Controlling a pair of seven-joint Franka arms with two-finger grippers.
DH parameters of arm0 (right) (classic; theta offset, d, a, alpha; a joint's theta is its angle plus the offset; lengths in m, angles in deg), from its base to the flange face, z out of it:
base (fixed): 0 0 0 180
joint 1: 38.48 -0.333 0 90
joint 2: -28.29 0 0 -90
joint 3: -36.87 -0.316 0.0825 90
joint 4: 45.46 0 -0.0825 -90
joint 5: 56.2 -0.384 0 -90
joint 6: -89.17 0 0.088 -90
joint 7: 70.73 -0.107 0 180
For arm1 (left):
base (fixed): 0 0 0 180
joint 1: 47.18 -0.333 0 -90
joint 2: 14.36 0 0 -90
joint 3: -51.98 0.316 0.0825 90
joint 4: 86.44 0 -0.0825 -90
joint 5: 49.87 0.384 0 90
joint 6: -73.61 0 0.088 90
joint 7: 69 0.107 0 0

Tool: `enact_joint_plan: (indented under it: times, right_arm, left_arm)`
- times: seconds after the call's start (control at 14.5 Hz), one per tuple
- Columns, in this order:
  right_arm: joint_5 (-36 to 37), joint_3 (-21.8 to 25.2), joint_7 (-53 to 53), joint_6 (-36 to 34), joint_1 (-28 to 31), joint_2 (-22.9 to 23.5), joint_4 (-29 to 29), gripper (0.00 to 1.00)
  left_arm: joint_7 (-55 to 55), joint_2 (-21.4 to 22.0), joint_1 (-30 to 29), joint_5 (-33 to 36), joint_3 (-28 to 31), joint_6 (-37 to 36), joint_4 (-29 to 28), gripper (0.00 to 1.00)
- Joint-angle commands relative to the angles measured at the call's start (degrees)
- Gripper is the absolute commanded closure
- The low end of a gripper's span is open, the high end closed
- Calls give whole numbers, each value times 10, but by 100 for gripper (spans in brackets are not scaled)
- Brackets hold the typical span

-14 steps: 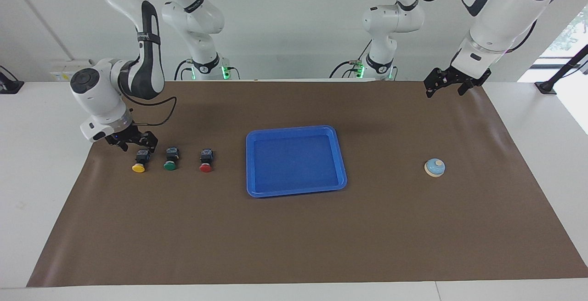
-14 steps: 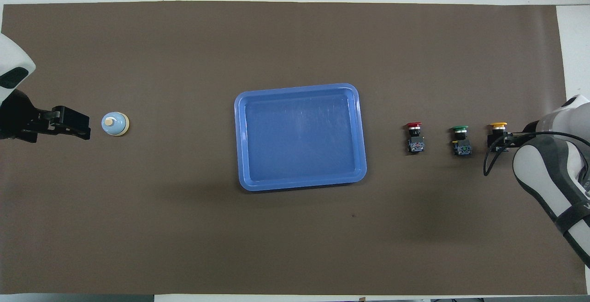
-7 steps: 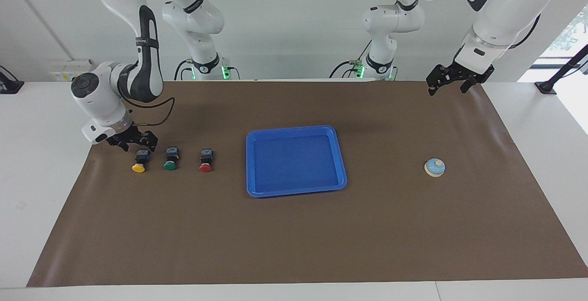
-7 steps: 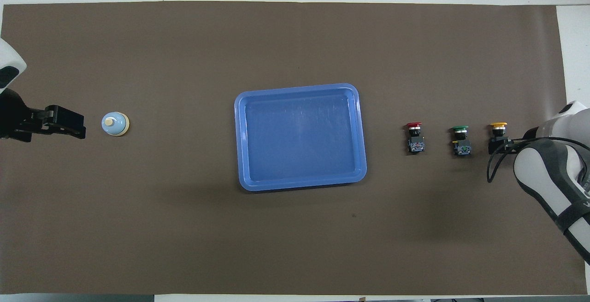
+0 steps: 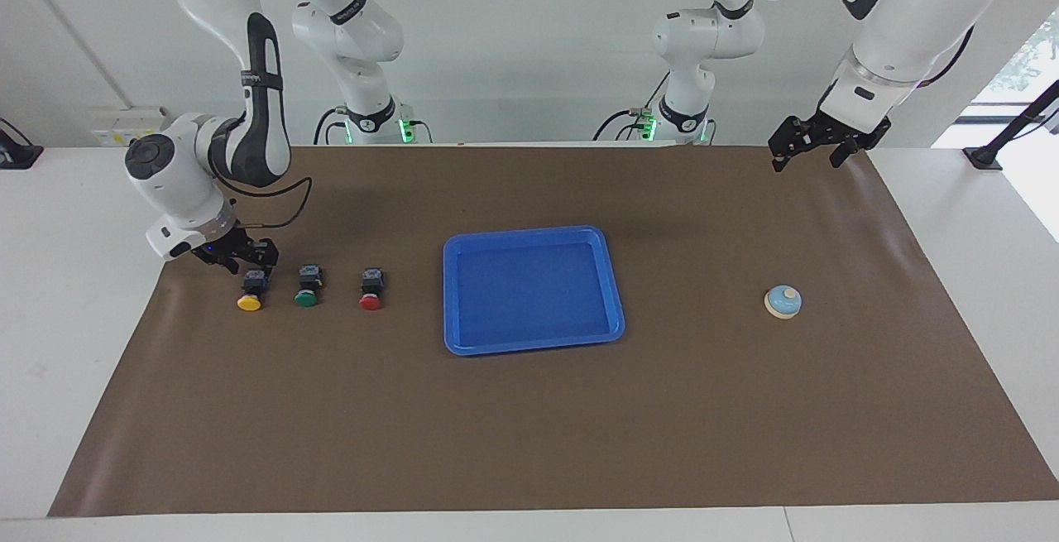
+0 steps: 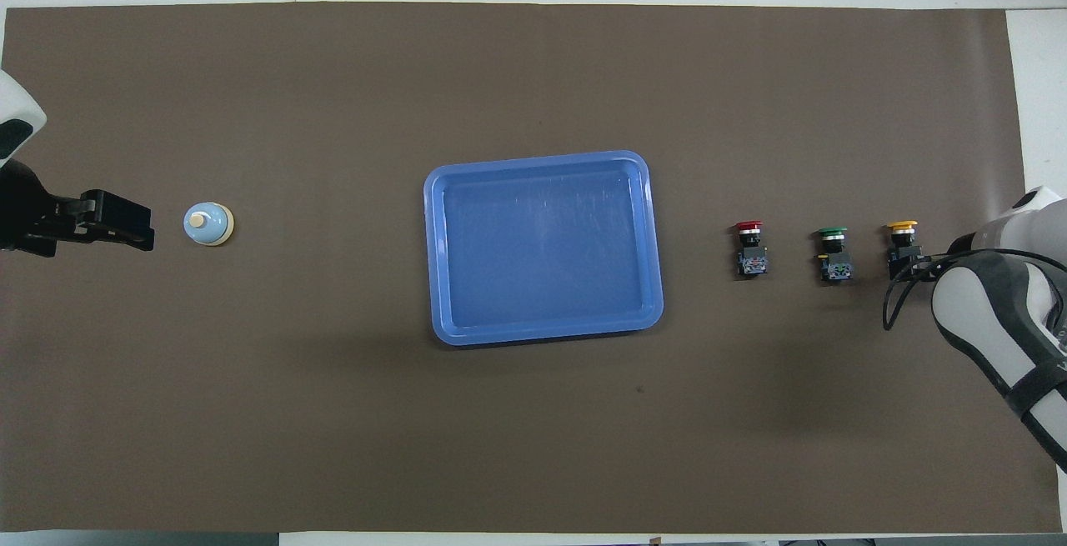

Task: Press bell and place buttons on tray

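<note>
Right gripper [image 5: 240, 256] has eased back a little toward the table's edge, low beside the yellow button [image 5: 251, 293]; left gripper [image 5: 809, 141] has lifted slightly.

Neither gripper's opening can be told; neither holds anything. The left hangs high over the mat's corner near the bell [image 5: 783, 302], waiting. Green button [image 5: 307, 287] and red button [image 5: 371, 290] lie in line toward the empty tray [image 5: 452, 335]. The buttons look light and rigid; the blocky black bodies offer flatter grip than the caps.

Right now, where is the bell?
The bell sits alone on the brown mat toward the left arm's end of the table, well apart from the blue tray.
</note>
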Motion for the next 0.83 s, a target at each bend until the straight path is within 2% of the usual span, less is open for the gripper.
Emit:
enact_joint_plan:
  times: [0.0,0.48,0.55,0.62,0.76]
  right_arm:
    - [-1,-6,10,22,10,14,4,31]
    - [-3,-7,1,38,1,17,3,33]
    - [-3,-7,1,38,1,17,3,38]
    - [-2,-7,1,38,1,17,3,51]
    - [-2,-7,1,37,1,17,1,88]
  left_arm:
    - [-2,8,-3,1,0,-9,-3,0]
    - [-2,8,-3,1,0,-9,-3,0]
    - [-2,8,-3,1,0,-9,-3,0]
    - [-3,8,-3,1,0,-9,-3,0]
    - [-2,8,-3,1,0,-9,-3,0]
